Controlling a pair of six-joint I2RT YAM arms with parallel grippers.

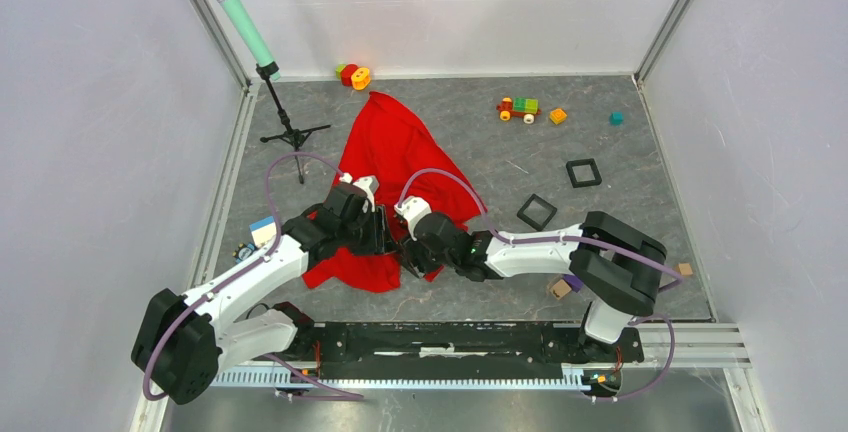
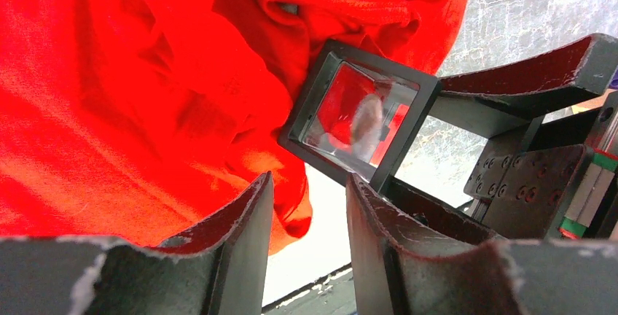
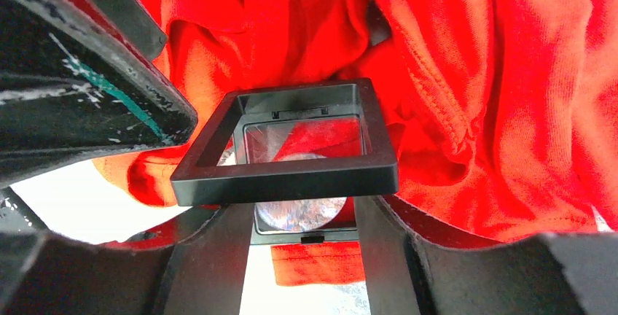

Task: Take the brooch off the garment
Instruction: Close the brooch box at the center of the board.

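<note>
A red garment [image 1: 395, 152] lies crumpled on the grey table. The brooch is a black square frame with a clear window [image 3: 291, 154]. My right gripper [image 3: 302, 235] is opening at its near edge, by the garment's near edge, with red cloth [image 3: 510, 111] behind it. Whether it still touches the cloth I cannot tell. The brooch also shows in the left wrist view [image 2: 357, 122]. My left gripper [image 2: 306, 213] is open and empty, just next to the brooch and the cloth [image 2: 109, 111]. In the top view both grippers [image 1: 385, 237] [image 1: 408, 252] meet there.
Two more black square frames [image 1: 583, 172] [image 1: 537, 212] lie right of the garment. A toy train [image 1: 518, 108], orange block [image 1: 558, 115] and teal cube [image 1: 617, 118] lie at the back. A microphone stand [image 1: 290, 132] stands at back left. Small cubes [image 1: 560, 289] lie near the right arm.
</note>
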